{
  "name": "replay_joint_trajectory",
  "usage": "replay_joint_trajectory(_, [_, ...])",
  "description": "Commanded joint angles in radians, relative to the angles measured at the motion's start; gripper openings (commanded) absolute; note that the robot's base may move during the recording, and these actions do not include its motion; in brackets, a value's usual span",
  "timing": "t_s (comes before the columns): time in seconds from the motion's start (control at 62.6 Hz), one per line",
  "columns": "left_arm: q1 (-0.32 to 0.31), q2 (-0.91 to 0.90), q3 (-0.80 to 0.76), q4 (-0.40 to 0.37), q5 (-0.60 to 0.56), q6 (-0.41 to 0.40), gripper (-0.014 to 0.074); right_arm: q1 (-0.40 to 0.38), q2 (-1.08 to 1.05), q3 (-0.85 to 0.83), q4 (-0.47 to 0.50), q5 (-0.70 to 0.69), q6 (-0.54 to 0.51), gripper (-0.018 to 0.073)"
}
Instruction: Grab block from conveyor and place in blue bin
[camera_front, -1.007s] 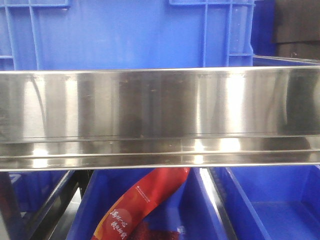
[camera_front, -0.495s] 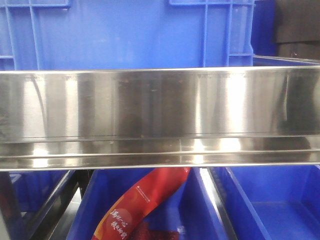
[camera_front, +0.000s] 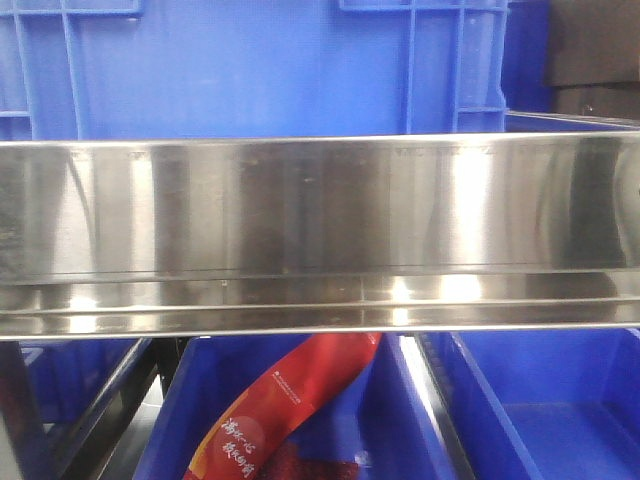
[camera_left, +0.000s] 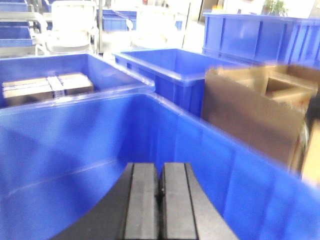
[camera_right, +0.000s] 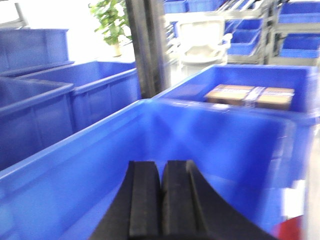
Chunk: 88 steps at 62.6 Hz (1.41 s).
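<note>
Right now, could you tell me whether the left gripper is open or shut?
Shut: the left gripper's two dark pads meet with no gap and nothing between them.

Warehouse floor: blue bins (camera_left: 165, 65), cardboard boxes (camera_left: 250, 107), steel shelving (camera_front: 320, 235).

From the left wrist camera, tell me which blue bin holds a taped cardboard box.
The blue bin at far left, just behind the near bin under the left gripper. The taped brown box lies inside; the bin beside it shows nothing inside.

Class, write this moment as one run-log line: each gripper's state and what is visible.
left gripper: shut, empty, over blue bin | right gripper: shut, empty, over blue bin | block: not visible | conveyor: not visible
</note>
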Motion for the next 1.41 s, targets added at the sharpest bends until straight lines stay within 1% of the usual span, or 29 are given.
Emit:
replay_joint_trajectory(0.0, [0.007, -0.061, 0.045, 0.014, -0.034, 0.001, -0.0111, -0.066, -0.055, 0.041, -0.012, -0.035, -0.002, -0.0162])
replay_joint_trajectory(0.096, [0.05, -0.137, 0.146, 0.002, -0.112, -0.001, -0.0111, -0.149, -0.106, 0.138, -0.012, -0.041, -0.002, -0.0162])
replay_joint_trajectory(0.16, [0.094, -0.193, 0.218, -0.022, -0.139, -0.006, -0.0111, -0.196, -0.163, 0.216, -0.012, -0.042, -0.002, -0.0162])
replay_joint_trajectory(0.208, [0.139, -0.24, 0.277, -0.037, -0.147, -0.006, -0.0111, -0.229, -0.211, 0.283, -0.012, -0.056, -0.002, -0.0162])
replay_joint_trajectory(0.304, [0.225, -0.334, 0.4, -0.037, -0.143, -0.006, -0.0111, -0.279, -0.311, 0.431, -0.013, -0.109, -0.002, -0.0162])
replay_joint_trajectory(0.383, [0.299, -0.401, 0.496, -0.037, -0.138, -0.006, -0.0111, -0.301, -0.406, 0.553, -0.013, -0.156, -0.002, -0.0162])
replay_joint_trajectory(0.447, [0.346, -0.459, 0.575, -0.037, -0.127, -0.006, -0.0111, -0.311, -0.475, 0.663, -0.013, -0.18, -0.002, -0.0162])
replay_joint_trajectory(0.511, [0.38, -0.513, 0.631, -0.037, -0.12, -0.006, -0.0111, -0.311, -0.548, 0.737, -0.013, -0.18, -0.002, -0.0162])
replay_joint_trajectory(0.591, [0.414, -0.575, 0.694, -0.037, -0.12, -0.006, -0.0111, -0.311, -0.625, 0.813, -0.013, -0.148, -0.002, -0.0162])
replay_joint_trajectory(0.735, [0.444, -0.649, 0.753, -0.037, -0.12, -0.006, -0.0111, -0.311, -0.747, 0.888, -0.013, -0.099, -0.002, -0.0162])
replay_joint_trajectory(0.943, [0.444, -0.695, 0.763, -0.037, -0.124, -0.006, -0.0111, -0.311, -0.859, 0.91, -0.013, -0.08, -0.002, -0.0162])
replay_joint_trajectory(1.39, [0.444, -0.696, 0.763, -0.037, -0.126, -0.006, -0.0111, -0.311, -0.872, 0.914, 0.0, -0.078, -0.002, -0.0162])
